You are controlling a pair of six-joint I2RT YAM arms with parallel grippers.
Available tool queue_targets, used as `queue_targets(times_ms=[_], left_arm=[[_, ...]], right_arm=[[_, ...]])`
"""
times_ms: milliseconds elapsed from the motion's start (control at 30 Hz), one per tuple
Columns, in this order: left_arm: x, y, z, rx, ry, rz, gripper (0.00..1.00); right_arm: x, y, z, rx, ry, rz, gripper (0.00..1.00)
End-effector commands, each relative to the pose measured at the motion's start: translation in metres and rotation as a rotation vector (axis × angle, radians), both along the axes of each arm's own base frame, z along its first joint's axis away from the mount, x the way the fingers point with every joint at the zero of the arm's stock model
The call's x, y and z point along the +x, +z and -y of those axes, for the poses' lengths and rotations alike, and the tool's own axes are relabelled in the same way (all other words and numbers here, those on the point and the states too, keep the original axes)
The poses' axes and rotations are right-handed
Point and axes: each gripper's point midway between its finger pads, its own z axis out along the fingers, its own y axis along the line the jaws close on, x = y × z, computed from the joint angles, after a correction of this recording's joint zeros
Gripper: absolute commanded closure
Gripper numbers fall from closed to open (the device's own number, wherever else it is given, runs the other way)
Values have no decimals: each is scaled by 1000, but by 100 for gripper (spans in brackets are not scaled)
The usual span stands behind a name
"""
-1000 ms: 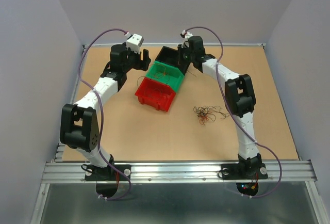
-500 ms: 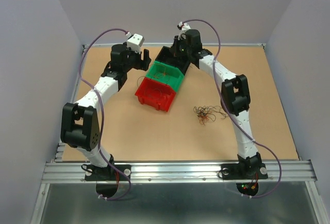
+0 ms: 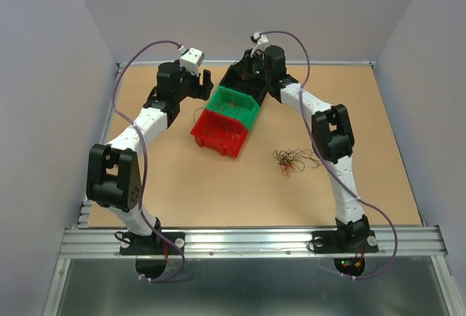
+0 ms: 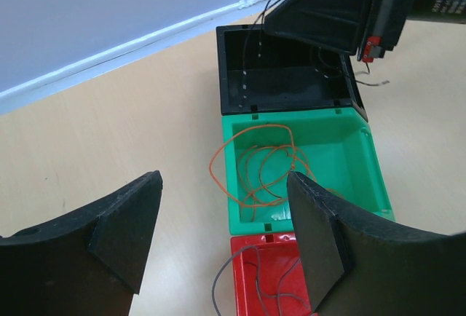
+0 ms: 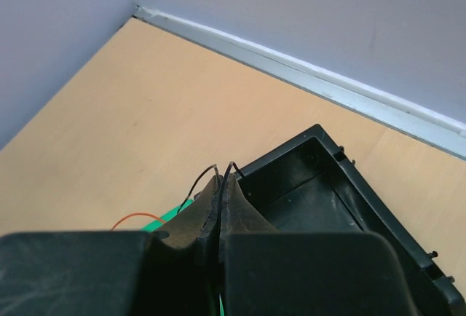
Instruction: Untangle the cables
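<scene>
The tangle of cables (image 3: 292, 161), thin dark, red and orange loops, lies on the table to the right of the bins. My right gripper (image 3: 252, 69) hovers over the black bin (image 3: 237, 80), shut on a thin black wire (image 5: 231, 171) that sticks out past the fingertips (image 5: 211, 198). It also shows in the left wrist view (image 4: 342, 12). My left gripper (image 4: 224, 182) is open and empty, above the table to the left of the bins. An orange wire (image 4: 251, 164) lies in the green bin (image 4: 368, 157), looping over its left rim. A grey wire (image 4: 218, 283) lies in the red bin (image 4: 251, 298), looping over its rim.
The black, green (image 3: 234, 108) and red (image 3: 218, 133) bins stand in a diagonal row at the back middle of the table. The back wall edge (image 5: 306, 76) runs close behind the black bin (image 5: 328, 199).
My right gripper has moved left and back, from the black bin's right side to over the bin, still holding the black wire. The left arm and the tangle have not moved.
</scene>
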Motion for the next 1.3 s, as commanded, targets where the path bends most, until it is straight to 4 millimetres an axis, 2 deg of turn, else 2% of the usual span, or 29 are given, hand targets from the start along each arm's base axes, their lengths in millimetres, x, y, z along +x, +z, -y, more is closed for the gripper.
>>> queue_targets(times_ms=[0, 133, 300, 333, 500, 533, 567, 600, 667, 800, 933, 1067, 1200, 1233, 1267], left_arm=[[7, 31, 5, -11, -13, 80, 20], [6, 32, 5, -11, -15, 82, 20], [5, 33, 5, -11, -16, 83, 20], [5, 33, 5, -11, -16, 83, 20], [5, 31, 6, -13, -20, 78, 20], [5, 33, 6, -17, -21, 81, 20], [5, 34, 6, -17, -19, 82, 20], [5, 34, 6, -17, -22, 82, 20], [5, 34, 7, -19, -22, 81, 20], [7, 32, 7, -17, -19, 77, 20], [7, 32, 7, -14, -18, 77, 20], [7, 31, 7, -15, -21, 75, 20], [7, 33, 8, -16, -24, 78, 20], [7, 33, 7, -17, -22, 76, 20], [6, 32, 8, -17, -24, 74, 20]], right_arm=[[-14, 86, 0, 147, 33, 226, 99], [-7, 75, 10, 186, 50, 183, 99], [4, 48, 27, 236, 55, 116, 99], [7, 35, 36, 244, 40, 80, 99], [13, 8, 54, 266, 40, 39, 99], [16, -8, 55, 265, 45, 15, 99], [20, -12, 60, 277, 45, -3, 100], [22, -10, 60, 288, 63, -2, 99], [26, -24, 60, 301, 65, -34, 99], [26, -20, 57, 317, 87, -33, 100], [28, -18, 61, 309, 48, -37, 99], [28, -29, 56, 220, 30, -58, 100], [26, -58, 48, 133, 3, -115, 99], [26, -57, 46, 122, 1, -116, 99], [28, -65, 43, 91, -15, -127, 99]])
